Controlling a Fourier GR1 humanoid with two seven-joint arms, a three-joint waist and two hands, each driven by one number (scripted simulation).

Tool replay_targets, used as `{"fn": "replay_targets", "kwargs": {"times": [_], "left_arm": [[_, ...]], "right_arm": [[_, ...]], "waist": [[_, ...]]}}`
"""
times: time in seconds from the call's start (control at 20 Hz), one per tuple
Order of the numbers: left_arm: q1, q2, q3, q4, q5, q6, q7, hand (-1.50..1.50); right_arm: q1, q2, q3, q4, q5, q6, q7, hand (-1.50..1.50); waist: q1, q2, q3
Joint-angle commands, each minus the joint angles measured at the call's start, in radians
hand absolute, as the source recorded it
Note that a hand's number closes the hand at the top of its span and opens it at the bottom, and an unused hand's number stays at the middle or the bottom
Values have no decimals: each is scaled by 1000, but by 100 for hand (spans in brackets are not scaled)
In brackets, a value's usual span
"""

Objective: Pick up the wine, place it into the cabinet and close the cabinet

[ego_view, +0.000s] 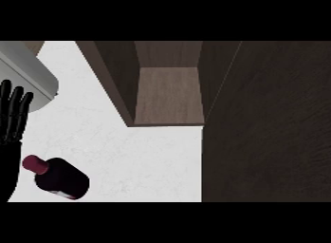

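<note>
1. The cabinet stands open at the top middle of the head view. Its pale wooden shelf floor is bare, with darker walls on either side.
2. To the right of that opening, a broad dark wooden panel fills the view down to the lower edge (door or cabinet side, I cannot tell which).
3. The wine bottle is not in the cabinet. It lies on its side on the white counter, low on the left and well apart from the opening.
4. The bottle is short and dark, almost black, with a deep red cap pointing up and left. A sliver of pale and red label shows on its lower edge.
5. The left hand shows at the left edge, black, with its fingers straight and pointing up (spread a little), and it holds nothing. The bottle's cap is just beside it, and I cannot tell whether they touch.
6. A rounded grey-white object sits in the upper left corner, and the fingertips overlap its lower edge in this view.
</note>
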Motion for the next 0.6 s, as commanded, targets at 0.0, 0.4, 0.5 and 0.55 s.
{"fn": "replay_targets", "kwargs": {"times": [0.0, 0.4, 0.5, 0.55], "left_arm": [[-54, -18, -40, -8, -34, 12, 40, -150], [122, -114, -145, -126, 162, 14, 142, -150], [154, -116, -248, -249, 130, 90, 237, -150], [139, -103, -160, -205, 151, 34, 221, -150]], "right_arm": [[32, -29, -41, -70, -33, 29, 18, -150], [171, -7, 153, -181, -102, 141, 68, -150], [165, 2, 183, -223, -74, 115, 123, -150], [176, -29, 131, -298, -160, 141, 178, -150]], "waist": [[13, 29, 5], [15, 25, 5], [22, 24, 5], [16, 27, 5]]}}
